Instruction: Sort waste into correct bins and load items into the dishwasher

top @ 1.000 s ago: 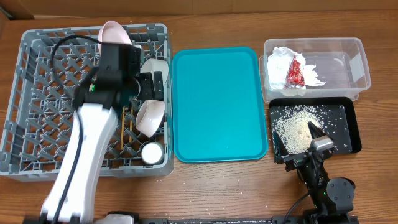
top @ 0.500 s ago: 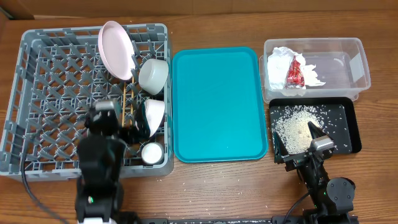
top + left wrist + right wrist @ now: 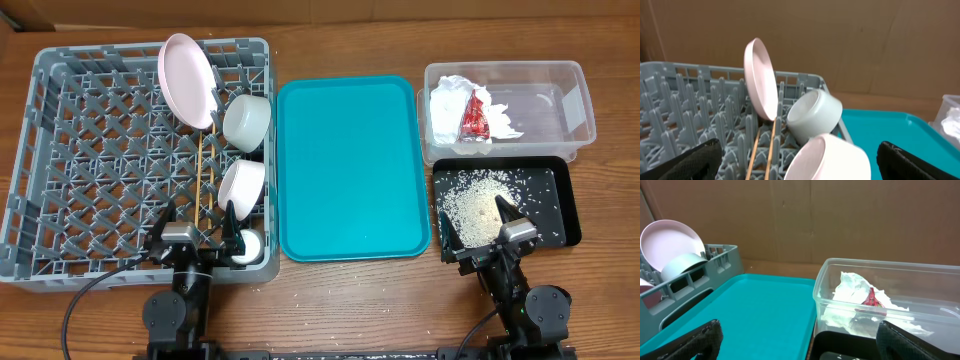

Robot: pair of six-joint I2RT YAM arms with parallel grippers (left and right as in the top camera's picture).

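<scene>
The grey dishwasher rack (image 3: 38,120) holds the pink plate (image 3: 188,80) on edge, two whitish bowls (image 3: 247,122) (image 3: 242,186), the small white cup (image 3: 245,247) and the chopsticks (image 3: 205,185). My left gripper (image 3: 197,232) stands open at the rack's near edge, holding nothing. Its wrist view shows the plate (image 3: 760,77), both bowls (image 3: 812,115) (image 3: 832,160) and the chopsticks (image 3: 772,145). The clear tub (image 3: 585,100) holds the white napkin (image 3: 447,105) and red wrapper (image 3: 474,118). Rice grains (image 3: 470,200) lie in the black tray (image 3: 550,190). My right gripper (image 3: 478,228) hangs open over that tray's near edge.
A bare teal tray (image 3: 350,160) lies between the rack and the two bins. A few grains are scattered on the wooden table in front of it. A cardboard wall stands behind the table in both wrist views.
My left arm has drawn back from over the rack's bowls to the rack's near edge, open throughout. The nearer bowl stays in the rack. The right arm has not moved.
</scene>
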